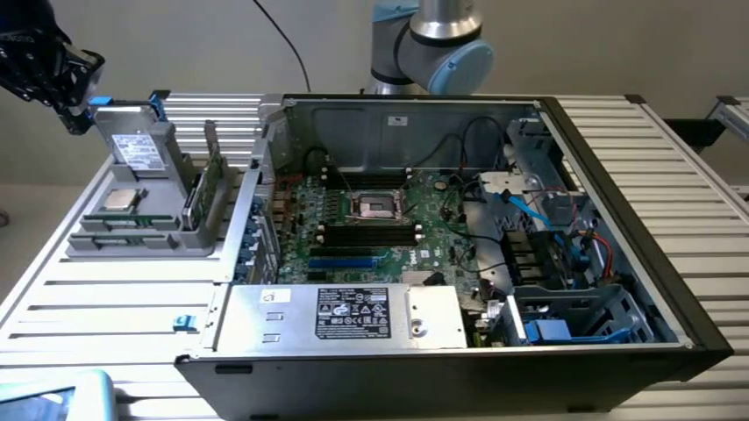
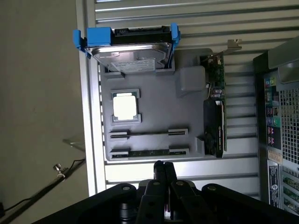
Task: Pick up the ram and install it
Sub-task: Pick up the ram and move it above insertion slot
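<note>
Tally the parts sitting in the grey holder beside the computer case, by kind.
In the grey holder:
drive with blue clips: 1
processor: 1
ram: 2
expansion card: 1
Total: 5

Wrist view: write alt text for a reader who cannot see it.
The shut, empty pincer hovers near a grey parts holder where two ram sticks sit in slots. The holder also carries a silver processor, a blue-clipped drive and an expansion card.
</note>
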### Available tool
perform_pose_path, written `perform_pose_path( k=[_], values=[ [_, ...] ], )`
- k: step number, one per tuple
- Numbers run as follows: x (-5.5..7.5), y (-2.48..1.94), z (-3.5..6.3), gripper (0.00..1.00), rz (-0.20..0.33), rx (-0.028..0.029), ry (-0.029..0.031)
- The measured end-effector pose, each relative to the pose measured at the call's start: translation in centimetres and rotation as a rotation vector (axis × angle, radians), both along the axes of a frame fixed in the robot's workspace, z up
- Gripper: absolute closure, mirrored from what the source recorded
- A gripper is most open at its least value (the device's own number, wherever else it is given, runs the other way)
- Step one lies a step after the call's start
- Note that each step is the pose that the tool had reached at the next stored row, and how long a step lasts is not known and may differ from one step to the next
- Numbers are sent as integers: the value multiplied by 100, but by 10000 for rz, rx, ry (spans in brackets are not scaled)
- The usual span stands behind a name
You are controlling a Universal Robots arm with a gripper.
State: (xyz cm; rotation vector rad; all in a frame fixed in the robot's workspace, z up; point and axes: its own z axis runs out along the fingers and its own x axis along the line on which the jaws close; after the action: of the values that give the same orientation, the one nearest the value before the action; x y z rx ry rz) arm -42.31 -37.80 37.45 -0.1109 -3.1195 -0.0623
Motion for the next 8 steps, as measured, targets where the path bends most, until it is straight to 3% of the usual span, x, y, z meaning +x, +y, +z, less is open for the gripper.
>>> perform_pose_path(
  k=[8],
  values=[
    [0, 0, 0, 89, -1, 0, 0]
  ],
)
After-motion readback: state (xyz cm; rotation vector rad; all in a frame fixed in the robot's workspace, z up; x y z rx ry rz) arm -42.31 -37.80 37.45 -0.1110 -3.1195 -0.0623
